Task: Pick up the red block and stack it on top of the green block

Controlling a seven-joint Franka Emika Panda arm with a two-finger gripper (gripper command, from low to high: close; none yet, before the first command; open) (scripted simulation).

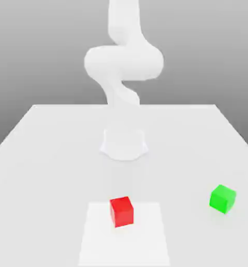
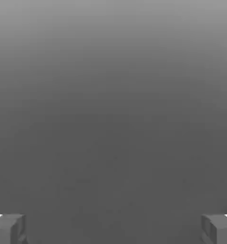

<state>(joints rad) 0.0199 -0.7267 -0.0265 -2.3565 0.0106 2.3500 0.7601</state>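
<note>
"So, why is the gripper (image 2: 113, 229) standing wide open with nothing in it?"

"Probably to leave room for a cube to slip between its fingers. The red block (image 1: 122, 212) sits in the lower middle of the exterior view, on a pale patch (image 1: 123, 250) of the table (image 1: 53, 167)."

"And the green block (image 1: 222, 199)?"

"Lower down on the exterior view's right, well apart from the red one. That gap should let the gripper close on red without bumping green."

"Both look turned, though."

"Yes, so I'd line the fingers up with red's sides first. Green's bare top suits it as the base; red set down off-centre could tip."
</note>
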